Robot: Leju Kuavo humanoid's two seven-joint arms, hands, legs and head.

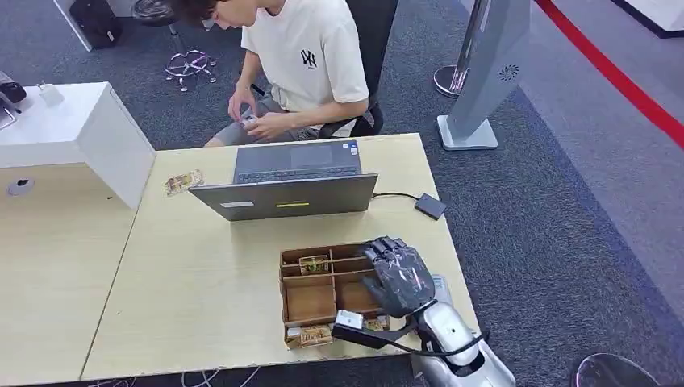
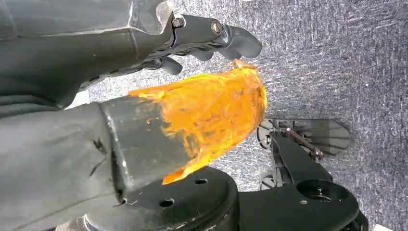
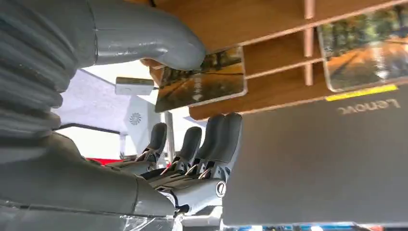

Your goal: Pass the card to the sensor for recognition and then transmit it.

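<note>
The right hand (image 1: 398,278) hovers over the wooden tray (image 1: 309,300) on the surface, fingers (image 3: 216,139) apart, grasping nothing. A card (image 3: 202,82) lies in its slot beside the thumb. Pickup, sensor pass and handover all seem left to do.

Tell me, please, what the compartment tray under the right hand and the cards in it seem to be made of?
The tray looks like thin brown wood or fibreboard, matte, with slotted dividers. The cards appear to be glossy plastic or laminated print: rounded corners, light reflecting off the picture. The right hand hovers above them.
</note>
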